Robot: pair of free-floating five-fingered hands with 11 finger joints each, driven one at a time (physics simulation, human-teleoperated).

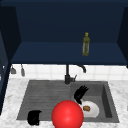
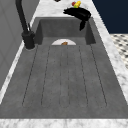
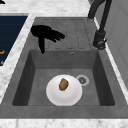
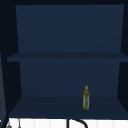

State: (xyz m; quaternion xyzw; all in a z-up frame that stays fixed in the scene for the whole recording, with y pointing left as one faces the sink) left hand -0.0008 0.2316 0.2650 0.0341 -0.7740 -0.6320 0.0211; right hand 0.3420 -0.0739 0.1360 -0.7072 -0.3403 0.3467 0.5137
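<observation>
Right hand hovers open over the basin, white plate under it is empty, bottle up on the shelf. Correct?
Not quite: the white plate is not empty. The right side view shows a small brown piece of food lying on it. The rest holds: the right hand hovers open over the basin, and the bottle stands on the shelf.
</observation>
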